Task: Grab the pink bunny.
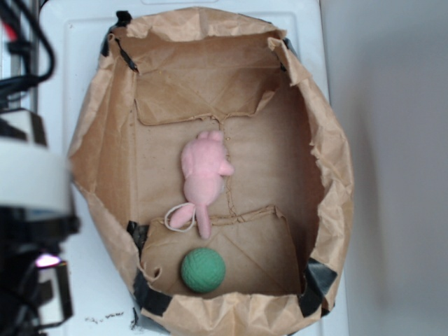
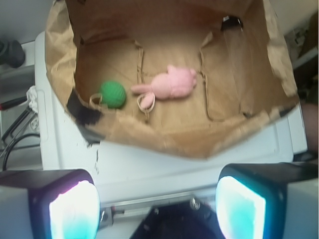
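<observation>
I read the gripper (image 2: 157, 199) as spread wide and empty in the wrist view; its two pads (image 2: 72, 209) sit at the lower left and lower right of the frame with bare white desk (image 2: 164, 164) between them; this wide setting suits a soft, bulky target. The gripper stands outside the brown paper bag (image 2: 164, 137), near its crumpled left wall, so I judge the approach not yet begun; the wall must be cleared from above. Black tape (image 2: 82, 114) at the bag's corners appears to pin it down, which would stop it shifting. Inside, the pink bunny (image 1: 203, 175) lies flat on the bag floor, centre of the exterior frame, limbs loose, its white string loop (image 1: 175, 218) trailing toward lower left. The green ball (image 1: 203, 269) rests just below it, apart; I would centre on the bunny's body to avoid it.
</observation>
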Controlling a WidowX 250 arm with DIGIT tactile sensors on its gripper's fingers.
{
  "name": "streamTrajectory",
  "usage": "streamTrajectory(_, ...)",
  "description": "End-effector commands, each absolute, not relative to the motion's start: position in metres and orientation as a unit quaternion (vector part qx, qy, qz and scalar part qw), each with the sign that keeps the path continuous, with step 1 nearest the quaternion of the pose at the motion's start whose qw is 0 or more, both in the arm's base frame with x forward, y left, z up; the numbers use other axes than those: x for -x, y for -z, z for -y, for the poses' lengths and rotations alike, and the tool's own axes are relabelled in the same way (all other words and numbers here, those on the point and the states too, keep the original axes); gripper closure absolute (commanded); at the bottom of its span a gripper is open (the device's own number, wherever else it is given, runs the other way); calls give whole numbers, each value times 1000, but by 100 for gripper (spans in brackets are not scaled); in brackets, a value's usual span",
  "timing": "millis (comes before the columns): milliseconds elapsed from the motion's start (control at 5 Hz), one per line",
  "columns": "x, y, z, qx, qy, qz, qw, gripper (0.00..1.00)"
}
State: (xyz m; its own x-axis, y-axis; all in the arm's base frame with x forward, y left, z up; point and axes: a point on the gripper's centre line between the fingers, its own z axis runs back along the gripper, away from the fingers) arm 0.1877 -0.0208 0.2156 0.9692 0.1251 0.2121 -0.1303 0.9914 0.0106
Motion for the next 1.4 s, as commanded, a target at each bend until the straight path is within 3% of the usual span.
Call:
streamTrajectory(0,-214,-191,6,18,8,64,998,0)
streamTrajectory(200,-217,-186,9,9,44,57,997,0)
streamTrajectory(800,-264,-171,3,-11,23,62,998,0)
streamTrajectory(1200,-264,-178,-1,-23,1,74,997,0)
